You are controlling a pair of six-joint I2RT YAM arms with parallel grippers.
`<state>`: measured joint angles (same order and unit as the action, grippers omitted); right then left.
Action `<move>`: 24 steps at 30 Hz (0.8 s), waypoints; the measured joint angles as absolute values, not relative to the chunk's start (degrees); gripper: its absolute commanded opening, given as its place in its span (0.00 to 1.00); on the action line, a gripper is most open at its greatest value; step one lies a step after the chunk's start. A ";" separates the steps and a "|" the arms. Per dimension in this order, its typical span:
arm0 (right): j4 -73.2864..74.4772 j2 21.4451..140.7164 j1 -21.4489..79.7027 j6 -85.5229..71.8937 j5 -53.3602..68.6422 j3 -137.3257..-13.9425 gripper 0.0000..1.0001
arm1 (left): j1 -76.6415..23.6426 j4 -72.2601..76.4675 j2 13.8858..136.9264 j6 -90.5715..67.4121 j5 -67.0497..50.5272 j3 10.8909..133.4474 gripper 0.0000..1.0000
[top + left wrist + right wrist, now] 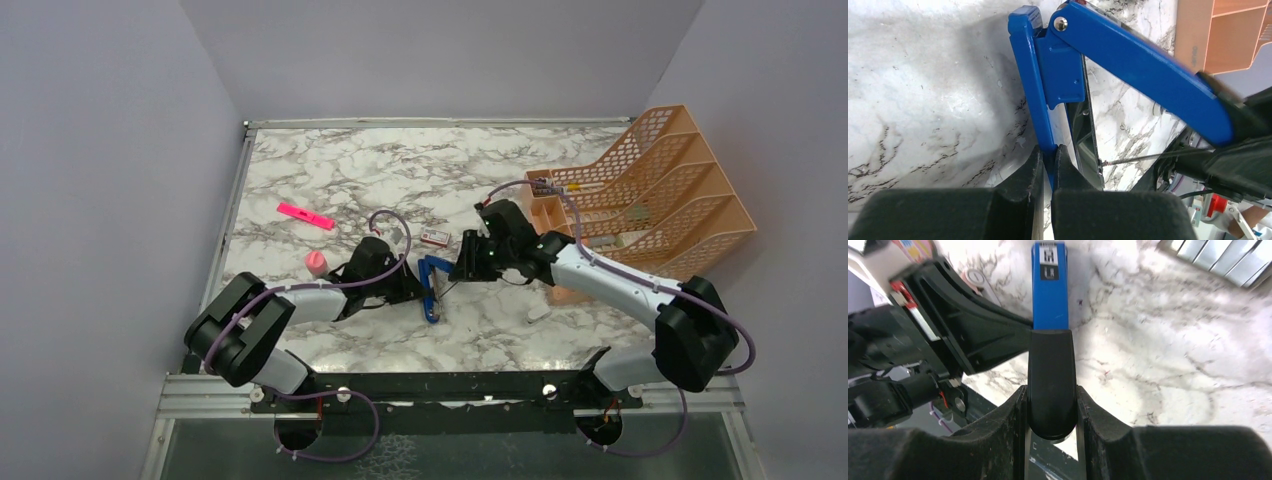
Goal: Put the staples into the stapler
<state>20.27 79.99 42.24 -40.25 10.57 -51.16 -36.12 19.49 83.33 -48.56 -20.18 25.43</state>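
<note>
**A:** What have you got hold of?

**B:** My left fingers (1020,185) are pinched shut on the thin blue base strip of the stapler (1128,60). My right fingers (1008,425) clamp the black end of its top arm. It stands open in a V on the worktop (330,170).

**A:** And the staples?

**B:** Not loaded, I'd say. Their red-and-white box (434,238) lies just beyond the stapler, apart from both arms. Loose staples I can't make out.

**A:** What could go wrong?

**B:** Both sets of fingers are occupied. If either lets go to fetch staples, the spring (1138,159) may snap the arm shut. My left hold is on a narrow edge, so the stapler could also twist out.
</note>
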 measured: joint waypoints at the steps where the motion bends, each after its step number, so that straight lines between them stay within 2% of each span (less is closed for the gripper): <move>1: 20.47 79.96 41.47 -39.59 10.55 -51.81 0.30 | -36.12 19.59 83.42 -48.29 -20.18 25.43 0.00; 6: 20.64 79.96 37.65 -36.77 10.57 -55.13 0.33 | -36.21 20.25 83.46 -46.48 -20.40 25.43 0.00; 12: 18.96 81.60 35.31 -34.65 10.35 -57.87 0.43 | -37.01 20.49 82.78 -43.44 -20.36 25.23 0.00; 20: 11.35 86.48 32.51 -32.21 7.40 -58.48 0.45 | -38.74 20.73 82.56 -42.11 -23.03 24.73 0.00; 24: 9.85 87.88 32.51 -31.99 7.29 -58.54 0.55 | -38.74 20.73 82.54 -42.44 -23.62 24.40 0.00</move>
<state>9.85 87.88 32.51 -31.99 7.29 -58.54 -38.74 20.73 82.54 -42.44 -23.62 24.40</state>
